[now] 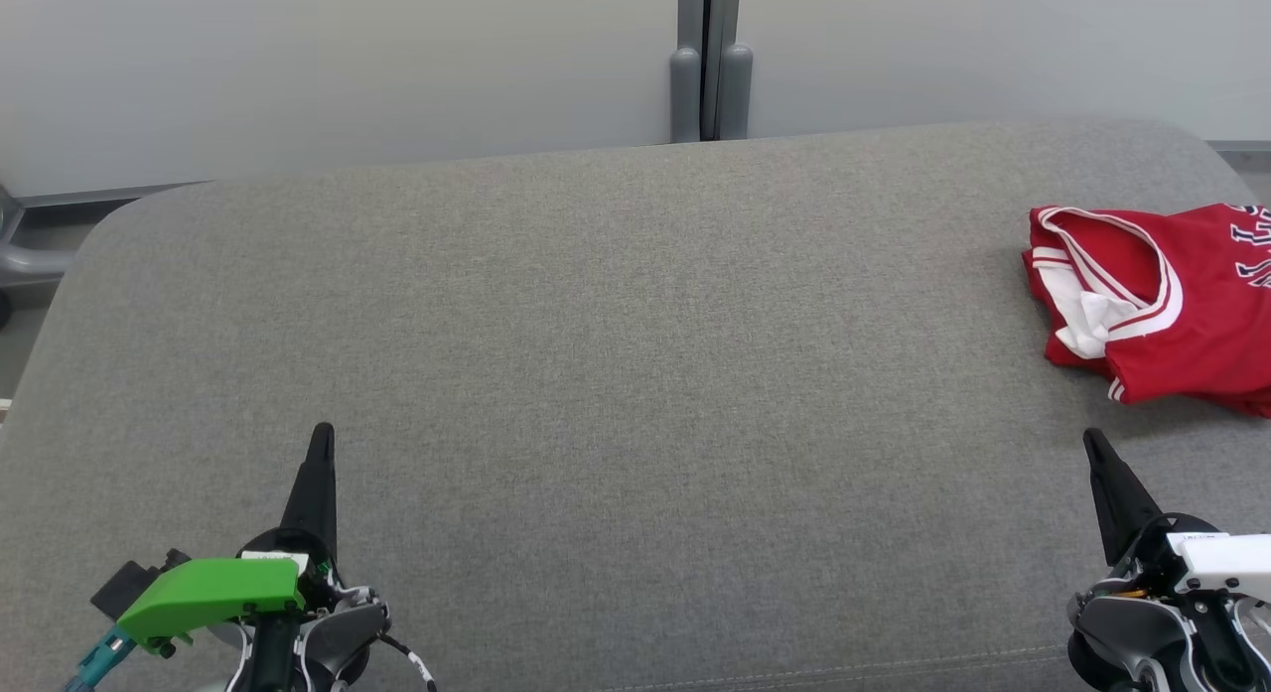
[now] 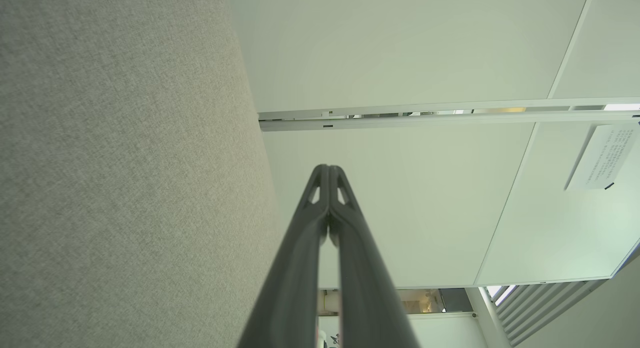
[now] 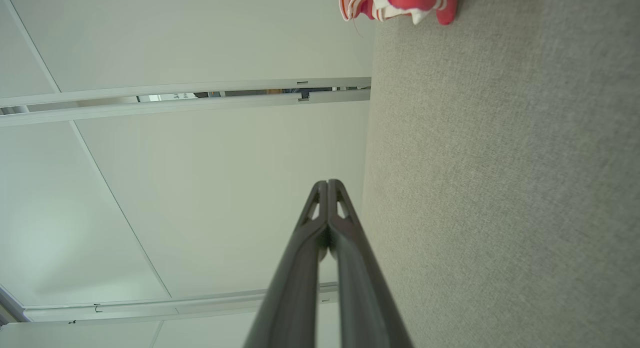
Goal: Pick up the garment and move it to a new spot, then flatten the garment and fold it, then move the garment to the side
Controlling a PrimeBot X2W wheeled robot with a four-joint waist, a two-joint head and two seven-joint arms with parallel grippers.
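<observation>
The garment (image 1: 1162, 305) is a red jersey with white trim, lying folded at the far right of the grey fabric surface (image 1: 616, 354); part of it runs off the frame edge. In the right wrist view the garment (image 3: 400, 1) shows at the top edge. My left gripper (image 1: 322, 436) rests at the lower left, shut and empty, far from the garment. My right gripper (image 1: 1092, 440) sits at the lower right, shut and empty, a short way in front of the garment. Both wrist views show the fingers pressed together: left gripper (image 2: 328, 167), right gripper (image 3: 327, 182).
Pale wall panels (image 1: 348, 67) stand behind the surface, with a grey post (image 1: 707, 67) at the middle. The surface's rounded back edge runs across the top. A wide stretch of grey fabric lies between the two grippers.
</observation>
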